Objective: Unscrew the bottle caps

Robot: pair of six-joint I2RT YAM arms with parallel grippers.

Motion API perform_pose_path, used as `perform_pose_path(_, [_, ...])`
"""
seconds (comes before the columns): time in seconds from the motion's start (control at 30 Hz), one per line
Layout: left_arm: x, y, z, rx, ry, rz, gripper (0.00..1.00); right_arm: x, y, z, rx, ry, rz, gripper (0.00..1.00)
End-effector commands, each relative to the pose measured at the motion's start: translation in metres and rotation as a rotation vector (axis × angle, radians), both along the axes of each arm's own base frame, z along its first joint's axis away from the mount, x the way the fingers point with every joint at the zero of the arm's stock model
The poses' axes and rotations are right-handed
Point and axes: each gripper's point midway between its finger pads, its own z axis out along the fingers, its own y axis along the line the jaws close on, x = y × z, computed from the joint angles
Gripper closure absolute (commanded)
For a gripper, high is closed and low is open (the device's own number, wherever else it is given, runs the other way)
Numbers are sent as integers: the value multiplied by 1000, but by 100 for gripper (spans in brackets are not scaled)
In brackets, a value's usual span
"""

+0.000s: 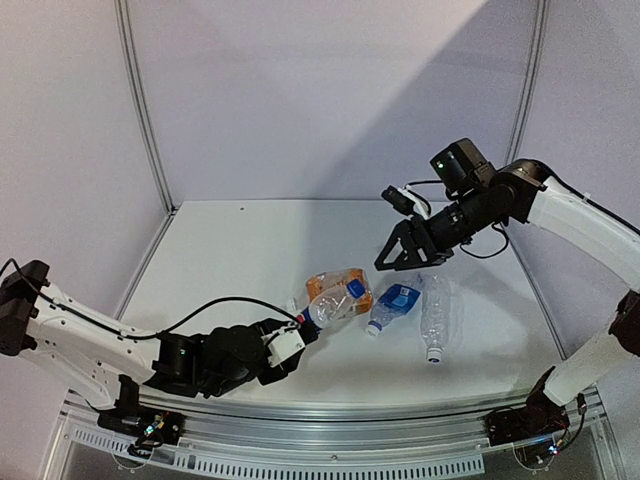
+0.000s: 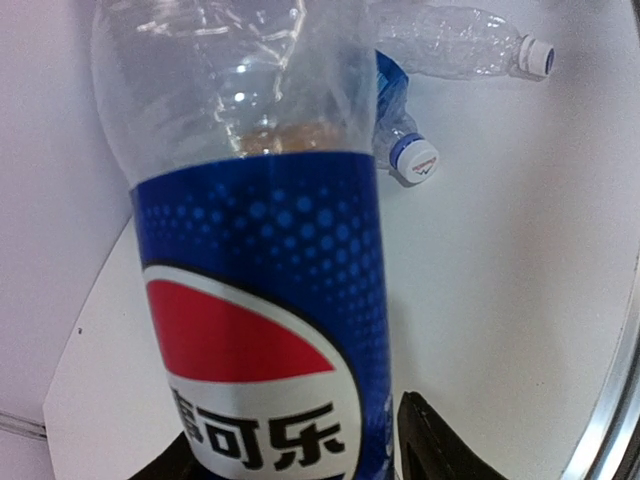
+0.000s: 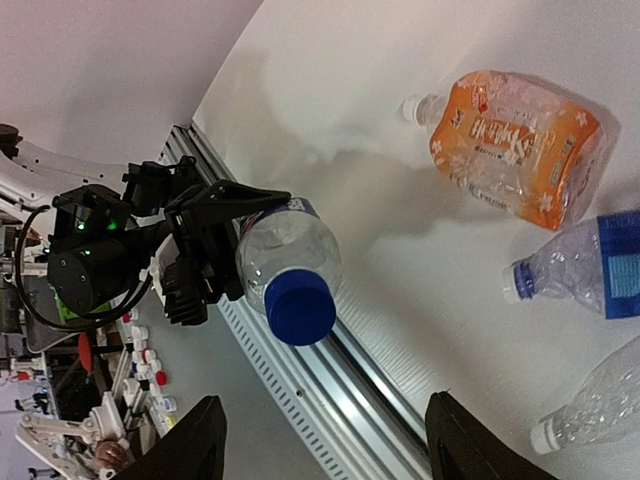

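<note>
Left hand (image 1: 298,338) is clamped round the clear, blue-labelled Pepsi bottle (image 2: 260,300) over the bench (image 1: 230,250); right hand (image 1: 408,256) is spread, empty. The red-white emblem (image 2: 240,350) is seen only from the left wrist, the blue cap (image 3: 301,307) face-on only from the right.

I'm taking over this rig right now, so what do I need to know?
Left claw: shut on the Pepsi bottle, blue cap pointing toward the right claw.
Right claw: open, empty, above the table.
Orange bottle, blue-labelled bottle, plain bottle: lying on the table, caps on.
Done: none unscrewed. To do: all four caps.
</note>
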Motion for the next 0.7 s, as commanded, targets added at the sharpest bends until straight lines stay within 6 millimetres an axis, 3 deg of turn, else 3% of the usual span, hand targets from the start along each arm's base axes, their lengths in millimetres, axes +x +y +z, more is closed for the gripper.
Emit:
perform_pose_path(0.0, [-4, -5, 23, -53, -57, -6, 100, -22, -3, -1, 14, 95, 49, 32])
perform_pose_path(0.2, [-8, -4, 31, -87, -76, -30, 100, -24, 15, -9, 70, 169, 112, 36])
perform_pose_path(0.4, [-8, -4, 31, -88, -82, -32, 100, -26, 33, -1, 135, 196, 143, 36])
perform_pose_path(0.67, [-9, -3, 32, -94, -83, -32, 100, -29, 45, -11, 97, 214, 179, 40])
